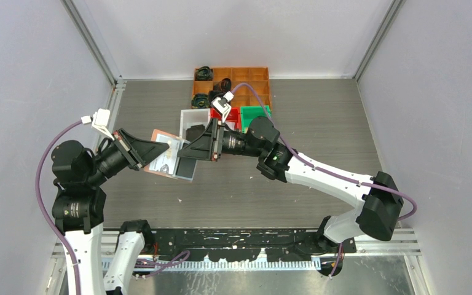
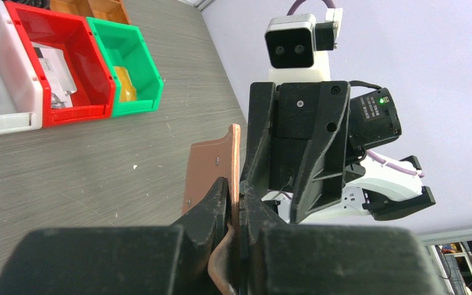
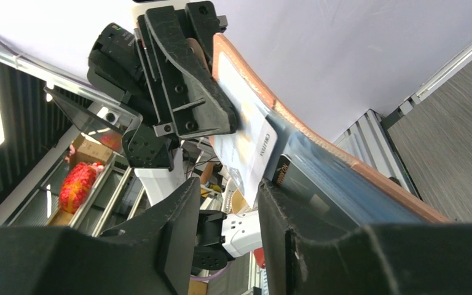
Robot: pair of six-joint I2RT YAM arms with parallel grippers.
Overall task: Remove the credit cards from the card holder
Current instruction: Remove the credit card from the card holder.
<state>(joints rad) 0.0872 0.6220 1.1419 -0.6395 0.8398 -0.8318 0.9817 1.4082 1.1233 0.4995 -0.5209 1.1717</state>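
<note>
Right now the card holder (image 1: 167, 157) is up off the table (image 1: 319, 123), held between the two arms, just in front of the white bin (image 1: 194, 117). Left gripper (image 1: 155, 149) is clenched on the holder's tan edge; in the left wrist view the brown leather edge (image 2: 212, 169) stands upright, pinched between the black fingers (image 2: 212, 206). Holder's grey-blue pocket face looks up toward the top cam, w/ a whitish card (image 1: 163, 161) showing in it.

Right gripper (image 1: 192, 150) comes at the holder from the opposite side, fingers straddling the end nearest the white bin. In the right wrist view a white card w/ small print (image 3: 259, 150) pokes out of the pocket and sits in the gap between the two fingers (image 3: 178, 227), jaws partly apart. Can't tell if the pads actually touch the card, so can't tell if it's gripped.

Behind the holder: white bin w/ a dark item inside, then red bin (image 1: 232, 117) and green bin (image 1: 255, 113) beside it, and an orange divided tray (image 1: 255, 83) further back holding black coiled bundles (image 1: 204, 73).
</note>
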